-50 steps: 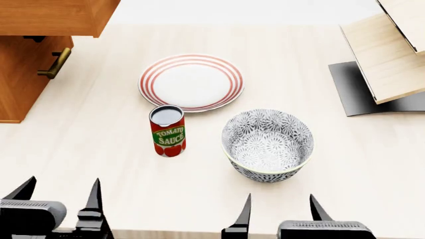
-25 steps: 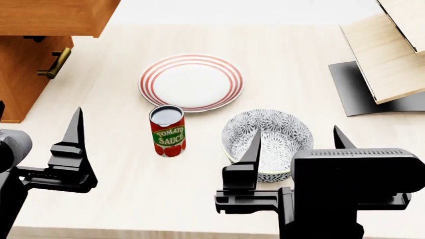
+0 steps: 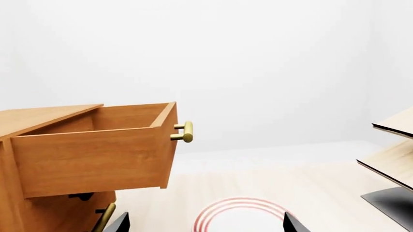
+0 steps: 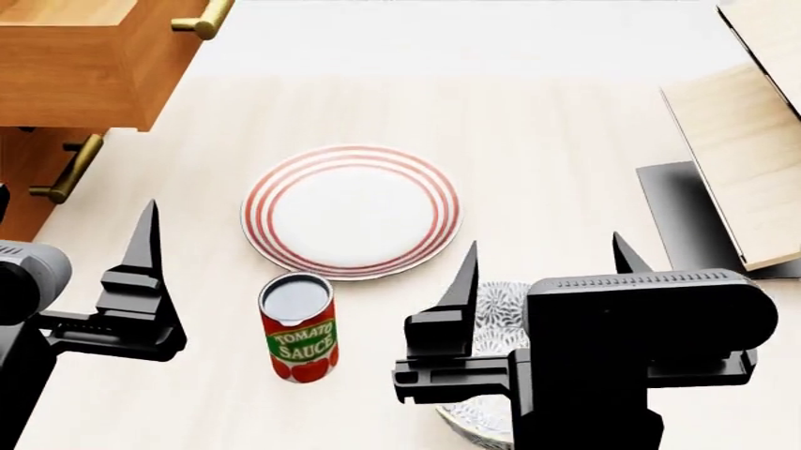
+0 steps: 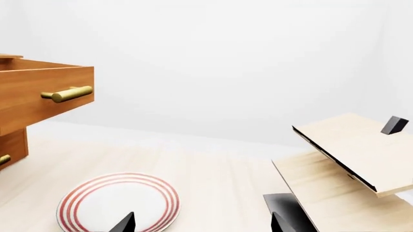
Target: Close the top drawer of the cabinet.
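Note:
The top drawer stands pulled out of the orange-brown cabinet at the far left, its brass handle facing the table. In the left wrist view the drawer box juts out with its handle at the front. It also shows in the right wrist view. My left gripper is open and empty, raised over the table short of the cabinet. My right gripper is open and empty, over the bowl.
A red-ringed plate lies mid-table, a tomato sauce can in front of it. A patterned bowl is mostly hidden behind my right gripper. A pale shelf unit on a dark base stands right. The lower drawer handle sits under the open drawer.
Both grippers have risen from the bottom edge into view. Since half a second ago the head view has tilted up: table things sit lower and the top drawer's handle now shows.

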Controlling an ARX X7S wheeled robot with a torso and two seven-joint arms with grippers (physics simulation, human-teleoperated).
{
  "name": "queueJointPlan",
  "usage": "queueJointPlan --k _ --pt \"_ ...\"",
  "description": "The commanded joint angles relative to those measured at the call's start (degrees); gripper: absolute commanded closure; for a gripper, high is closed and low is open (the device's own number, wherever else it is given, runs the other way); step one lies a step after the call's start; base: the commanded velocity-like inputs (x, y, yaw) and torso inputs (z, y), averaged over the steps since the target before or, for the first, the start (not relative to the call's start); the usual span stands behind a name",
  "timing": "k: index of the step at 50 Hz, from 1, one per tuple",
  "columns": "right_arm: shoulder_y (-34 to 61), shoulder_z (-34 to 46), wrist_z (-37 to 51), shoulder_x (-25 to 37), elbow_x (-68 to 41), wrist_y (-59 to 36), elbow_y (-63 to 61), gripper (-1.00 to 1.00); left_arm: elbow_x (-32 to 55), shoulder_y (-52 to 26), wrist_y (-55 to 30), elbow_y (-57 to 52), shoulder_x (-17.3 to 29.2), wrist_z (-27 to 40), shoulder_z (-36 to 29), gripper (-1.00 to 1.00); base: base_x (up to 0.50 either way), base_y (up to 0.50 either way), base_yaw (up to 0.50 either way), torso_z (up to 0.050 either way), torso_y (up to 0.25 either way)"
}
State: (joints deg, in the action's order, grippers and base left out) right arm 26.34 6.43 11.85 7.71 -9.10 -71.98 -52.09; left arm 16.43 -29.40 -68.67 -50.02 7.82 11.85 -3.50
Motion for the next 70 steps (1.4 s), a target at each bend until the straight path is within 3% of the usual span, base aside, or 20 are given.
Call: queueJointPlan --k 1,24,36,41,48,57,59,60,62,66,70 --pt "-0.1 0.4 0.3 0.5 -0.4 0.8 0.5 -1.0 0.2 0.6 1.4 1.0 0.5 0.4 -0.4 -1.0 0.5 0.0 0.0 0.0 0.0" --pt "-2.0 -0.7 0.9 -0.3 -1.4 5.6 2.2 -1.0 0.8 1.2 2.7 2.1 1.2 1.4 -1.2 -1.0 0.5 0.0 0.0 0.0 0.001" --pt "-2.5 -0.6 0.9 -0.1 -2.3 5.2 3.5 -1.0 2.7 1.9 0.3 0.3 0.3 1.8 -1.6 -1.0 0.0 0.0 0.0 0.0 0.001" --pt "-2.4 1.0 1.7 0.3 -1.9 5.0 3.7 -1.0 3.0 -0.9 -2.1 1.5 -2.2 3.3 -6.6 -1.0 0.0 0.0 0.0 0.0 0.0" --pt "-2.7 0.7 1.4 0.9 -2.3 6.1 4.8 -1.0 0.7 -3.9 3.0 10.6 -5.2 5.6 -13.8 -1.0 0.0 0.0 0.0 0.0 0.0" --pt "-3.4 1.7 2.0 1.1 -2.3 6.7 4.8 -1.0 0.0 -9.2 5.8 18.2 -4.9 6.1 -14.9 -1.0 0.0 0.0 0.0 0.0 0.0" --pt "-3.5 2.1 2.2 1.1 -2.2 6.8 4.8 -1.0 0.1 -10.8 6.6 20.7 -5.2 6.0 -14.4 -1.0 0.0 0.0 0.0 0.0 0.0" --pt "-2.7 5.9 3.2 0.3 -1.6 6.2 5.0 -1.0 -6.8 -19.4 15.2 29.3 -7.2 4.3 -15.4 -1.0 0.0 0.0 0.0 0.0 0.0" --pt "-2.8 6.1 3.3 0.3 -1.6 6.5 5.3 -1.0 -7.8 -34.7 32.4 46.5 -7.6 3.6 -14.4 -1.0 0.0 0.0 0.0 0.0 0.0" --pt "-2.9 6.4 3.4 0.4 -1.6 6.9 5.7 -1.0 -6.7 -35.7 36.6 78.0 -6.4 4.5 -14.8 -1.0 0.0 0.0 0.0 0.0 0.0" --pt "-2.8 6.6 3.6 0.5 -1.7 7.1 6.1 -1.0 -6.2 -36.2 37.3 79.4 -5.2 4.9 -14.4 -1.0 0.0 0.0 0.0 0.0 0.0"
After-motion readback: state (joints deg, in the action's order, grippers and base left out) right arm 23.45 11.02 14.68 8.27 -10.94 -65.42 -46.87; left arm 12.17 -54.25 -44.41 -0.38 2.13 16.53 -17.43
